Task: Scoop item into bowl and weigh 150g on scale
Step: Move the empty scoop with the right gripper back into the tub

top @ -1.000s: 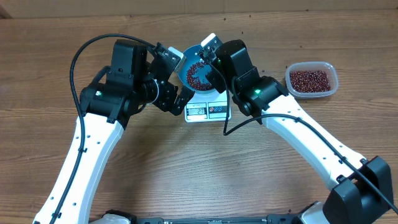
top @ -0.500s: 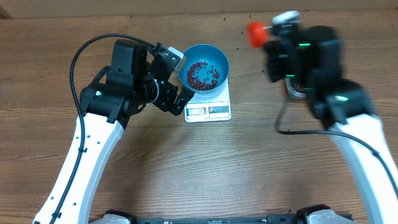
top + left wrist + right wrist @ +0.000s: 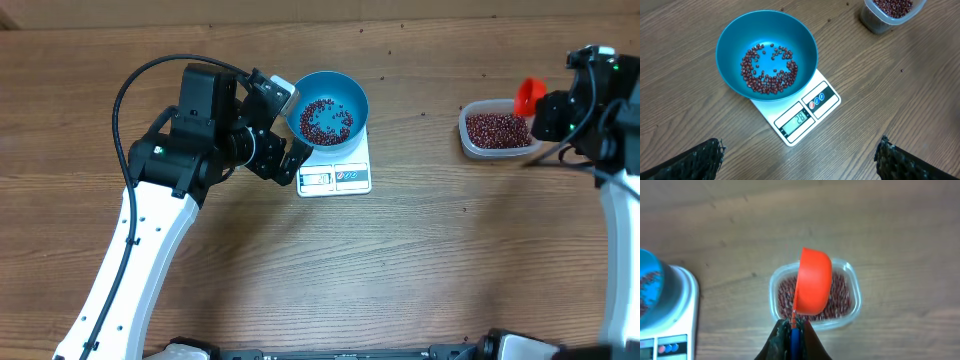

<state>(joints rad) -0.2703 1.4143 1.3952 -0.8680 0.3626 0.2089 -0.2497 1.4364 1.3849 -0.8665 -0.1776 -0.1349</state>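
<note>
The light-blue bowl (image 3: 328, 107) (image 3: 767, 55) stands on the white scale (image 3: 335, 172) (image 3: 799, 117) and holds a thin layer of dark red-brown beans (image 3: 326, 119) (image 3: 769, 69). More beans fill a clear plastic tub (image 3: 498, 128) (image 3: 814, 295) at the right. My right gripper (image 3: 548, 112) (image 3: 793, 328) is shut on the handle of an orange scoop (image 3: 529, 97) (image 3: 813, 282), which hangs above the tub's right end. My left gripper (image 3: 280, 125) (image 3: 799, 161) stands open just left of the bowl, with nothing between its fingers (image 3: 695, 161).
A few stray beans (image 3: 389, 55) dot the wood behind the bowl. The left arm (image 3: 160, 200) reaches in from the front left, its black cable (image 3: 130, 85) looping above it. The right arm (image 3: 615, 150) is at the frame's right edge.
My right arm has swung from over the bowl to the right, carrying the orange scoop to above the bean tub. The left arm has not moved.
</note>
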